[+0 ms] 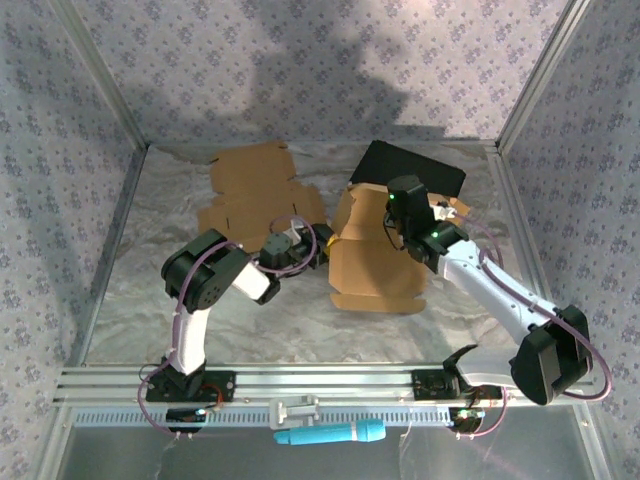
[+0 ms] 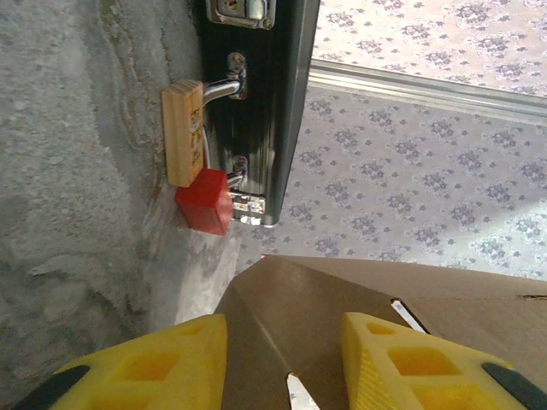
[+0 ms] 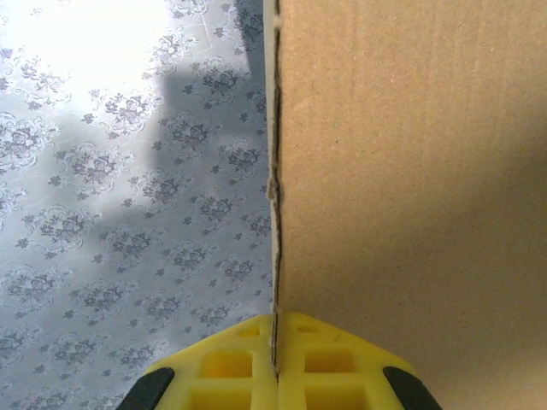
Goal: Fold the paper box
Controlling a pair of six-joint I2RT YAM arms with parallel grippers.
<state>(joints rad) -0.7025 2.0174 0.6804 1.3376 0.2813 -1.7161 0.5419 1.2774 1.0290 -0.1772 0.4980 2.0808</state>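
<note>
Brown cardboard, the half-folded box (image 1: pixel 375 265) sits right of centre on the grey marbled table (image 1: pixel 150 300), in front of a black case (image 1: pixel 415 165). A flat cardboard sheet (image 1: pixel 255 185) lies further back on the left. The right gripper (image 3: pixel 275 329) has its yellow fingers pressed together on the edge of an upright box panel, clamping it. The left gripper (image 2: pixel 282 329) is at the box's left side, its fingers (image 2: pixel 171 363) apart with a corner of the box in the gap, and beyond it a wooden block (image 2: pixel 184 132) and a red block (image 2: pixel 203 201) sit against the case.
</note>
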